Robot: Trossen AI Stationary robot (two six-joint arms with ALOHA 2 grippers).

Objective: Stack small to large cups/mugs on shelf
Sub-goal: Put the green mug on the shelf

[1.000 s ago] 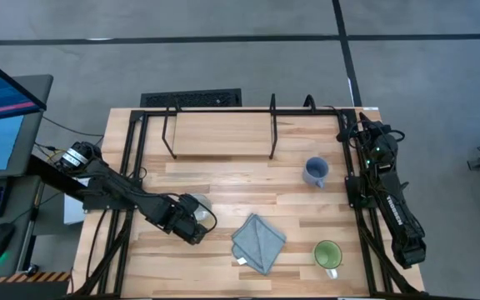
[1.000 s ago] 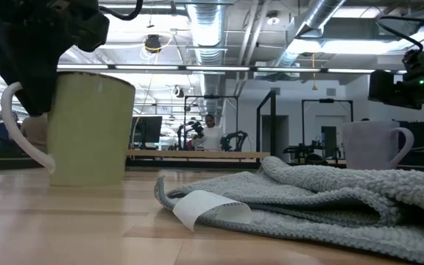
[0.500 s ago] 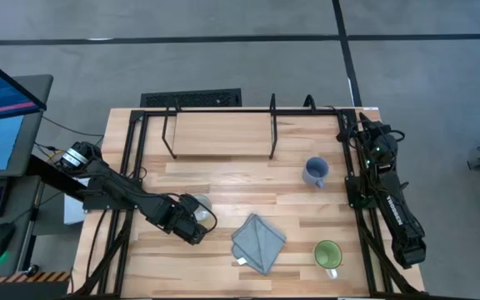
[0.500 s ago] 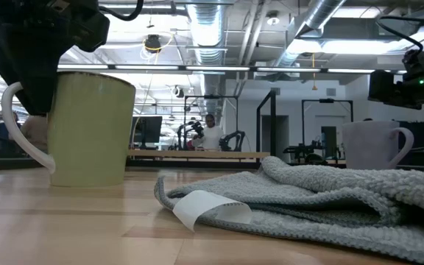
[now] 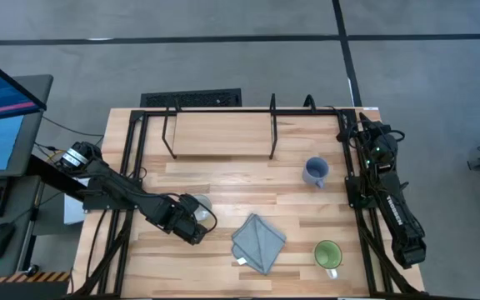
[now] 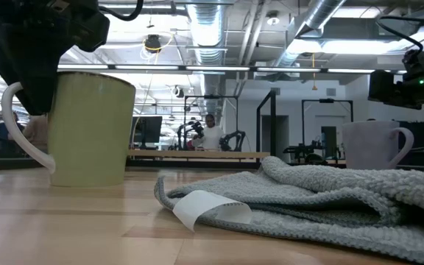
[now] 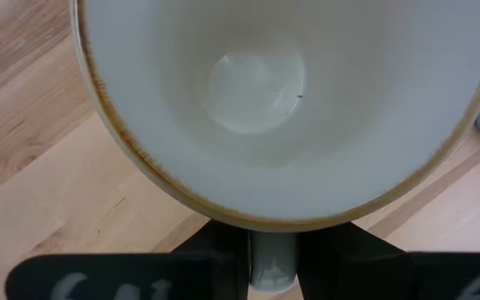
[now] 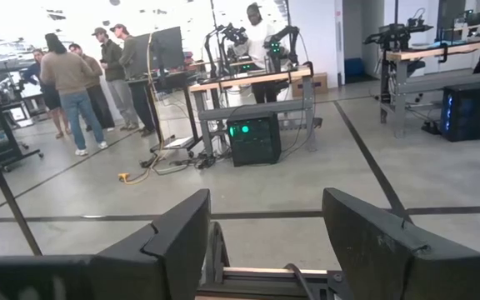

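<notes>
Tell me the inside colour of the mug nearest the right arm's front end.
Blue-grey inside; the mug has a blue-grey outside and handle. The high view shows it best.

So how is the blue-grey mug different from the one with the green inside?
The blue-grey mug is one colour all over, while the green mug is green inside and pale outside. The blue-grey mug stands close to the shelf; the green mug stands at the table's near edge, far from the shelf. The green mug also looks a bit wider. Both stand upright on the table on the right arm's side, have one handle, and are untouched by either gripper.
</notes>
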